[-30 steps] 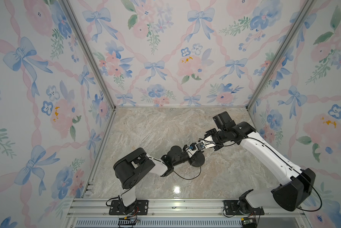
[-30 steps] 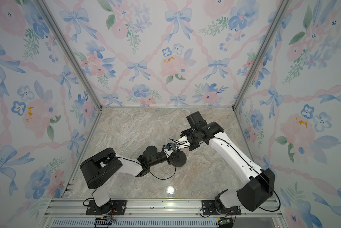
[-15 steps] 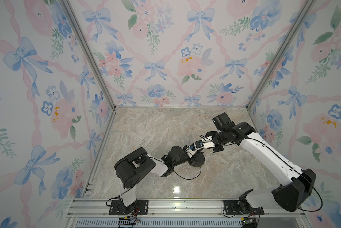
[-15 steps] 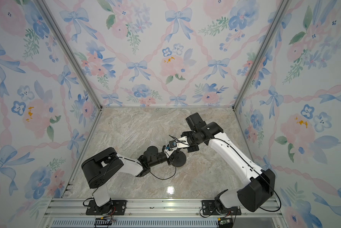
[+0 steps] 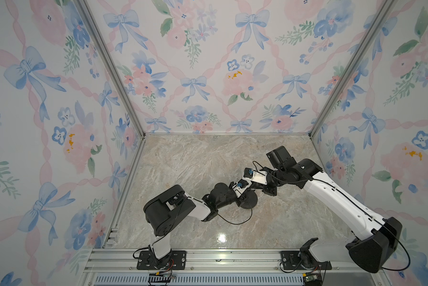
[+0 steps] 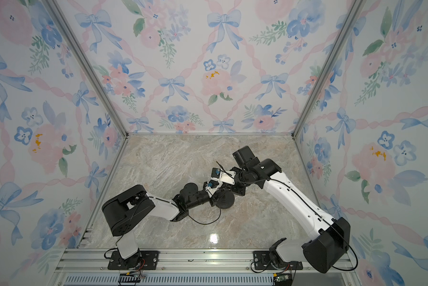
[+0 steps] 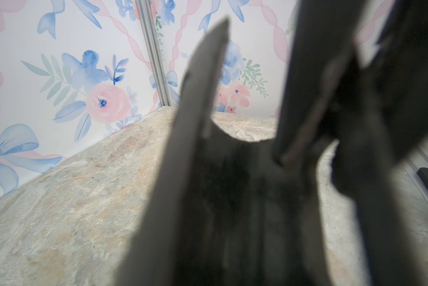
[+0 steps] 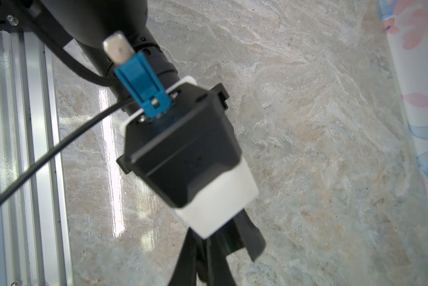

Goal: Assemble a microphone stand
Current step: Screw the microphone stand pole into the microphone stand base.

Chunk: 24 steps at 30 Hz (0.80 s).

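Disc base lies flat on the marble table, a bit right of centre and below mid-frame in both top views, with both arms meeting right over it. The rod can't be made out, since the grippers cover that spot. Left gripper is over the disc's upper part; touching it or somewhere above, can't tell. The left arm starts at the front rail at lower left, elbow folded, forearm low and nearly level, pointing right. Right gripper points down at the disc from the upper right. The right arm starts at the rail at lower right, long white link slanting up-left, wrist bent back toward frame centre. Left wrist view is very blurred: two dark fingers stand apart with a dark shape between them lower down; can't tell if they press it. Right wrist view: its fingers at the bottom edge run together, closed, and it's not clear whether anything thin is pinched there. Only that view shows the left arm's camera box and blue plug close up. In the top views the plug is just a blue dot.
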Motion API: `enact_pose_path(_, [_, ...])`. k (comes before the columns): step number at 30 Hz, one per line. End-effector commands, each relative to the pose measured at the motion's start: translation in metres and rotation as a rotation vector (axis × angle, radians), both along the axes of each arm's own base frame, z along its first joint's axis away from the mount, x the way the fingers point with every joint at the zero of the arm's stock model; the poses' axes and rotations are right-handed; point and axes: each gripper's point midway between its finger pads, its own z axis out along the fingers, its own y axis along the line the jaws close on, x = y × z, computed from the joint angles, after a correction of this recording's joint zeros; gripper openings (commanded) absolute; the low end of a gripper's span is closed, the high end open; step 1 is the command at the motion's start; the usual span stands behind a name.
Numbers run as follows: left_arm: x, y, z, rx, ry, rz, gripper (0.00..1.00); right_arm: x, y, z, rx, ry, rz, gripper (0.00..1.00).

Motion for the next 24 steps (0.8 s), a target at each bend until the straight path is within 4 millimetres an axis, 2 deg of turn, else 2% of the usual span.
enact_pose_path(1, [0.007, 0.006, -0.009, 0.015, 0.025, 0.045, 0.38, -0.019, 0.000, -0.030, -0.028, 0.148, -0.085, 0.05])
enact_pose_path(5, [0.008, 0.008, -0.006, 0.010, 0.020, 0.058, 0.37, -0.026, 0.001, -0.033, -0.017, 0.166, -0.098, 0.05])
enact_pose_path(12, [0.010, 0.015, -0.004, 0.014, 0.008, 0.085, 0.38, -0.024, -0.003, -0.031, 0.030, 0.162, -0.151, 0.07])
enact_pose_path(14, [0.009, 0.017, -0.005, 0.017, 0.004, 0.089, 0.39, -0.021, -0.005, -0.031, 0.041, 0.163, -0.173, 0.06])
enact_pose_path(17, [0.009, 0.021, -0.004, 0.019, -0.003, 0.095, 0.46, -0.019, -0.008, -0.033, 0.048, 0.166, -0.199, 0.06])
enact_pose_path(24, [0.005, 0.022, 0.005, 0.002, -0.026, 0.062, 0.52, -0.013, -0.016, -0.039, 0.093, 0.167, -0.261, 0.02])
